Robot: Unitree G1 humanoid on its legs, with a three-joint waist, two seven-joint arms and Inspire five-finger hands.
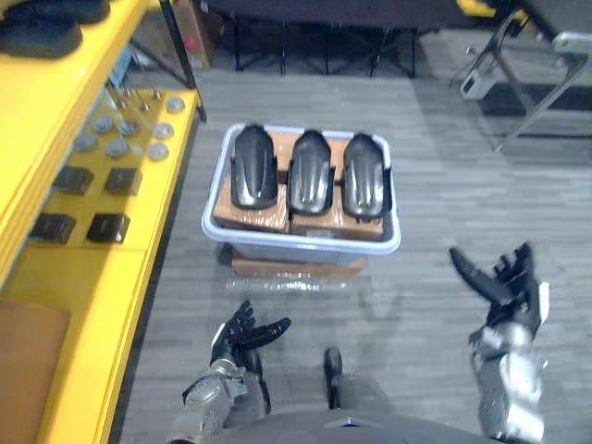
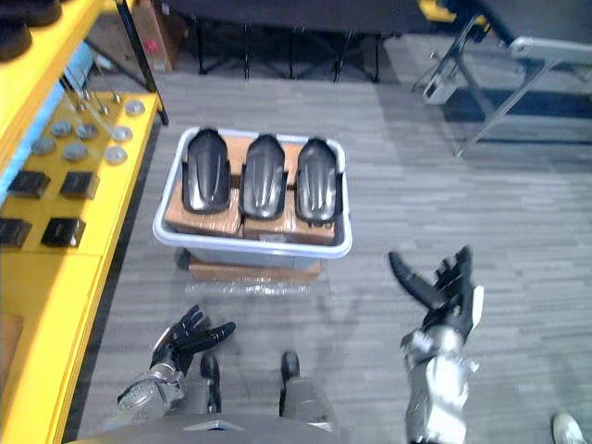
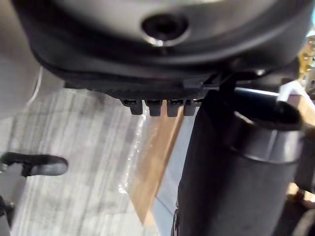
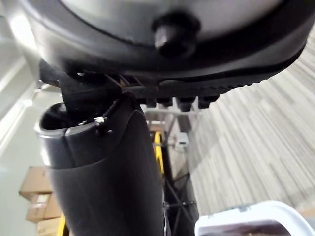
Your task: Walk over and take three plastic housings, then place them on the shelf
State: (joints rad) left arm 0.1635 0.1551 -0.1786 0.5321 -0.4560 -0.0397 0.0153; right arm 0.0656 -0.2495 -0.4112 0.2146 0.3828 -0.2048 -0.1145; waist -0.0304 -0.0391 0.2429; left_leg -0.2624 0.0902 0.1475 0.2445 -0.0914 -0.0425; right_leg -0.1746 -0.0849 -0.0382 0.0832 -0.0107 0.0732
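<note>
Tub (image 1: 301,246) stands on a flat brown box (image 1: 296,267) on the floor (image 1: 444,194).
- Near side of tub: bare floor, open to left hand (image 1: 242,335) and right hand (image 1: 504,277).
- Right of tub: wide bare floor.
- Left of tub: narrow strip, then yellow shelf (image 1: 139,240).
- Above tub: open. Housings (image 1: 310,171) lie topmost with slim gaps between them.
- Behind tub to the right: grey metal frame (image 1: 572,43), well apart.

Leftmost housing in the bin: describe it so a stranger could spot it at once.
Beside the yellow shelf, a pale bin sits on a flat cardboard box. Three dark glossy housings lie side by side inside it, on brown packages. The leftmost housing is the end one nearest the shelf.
</note>
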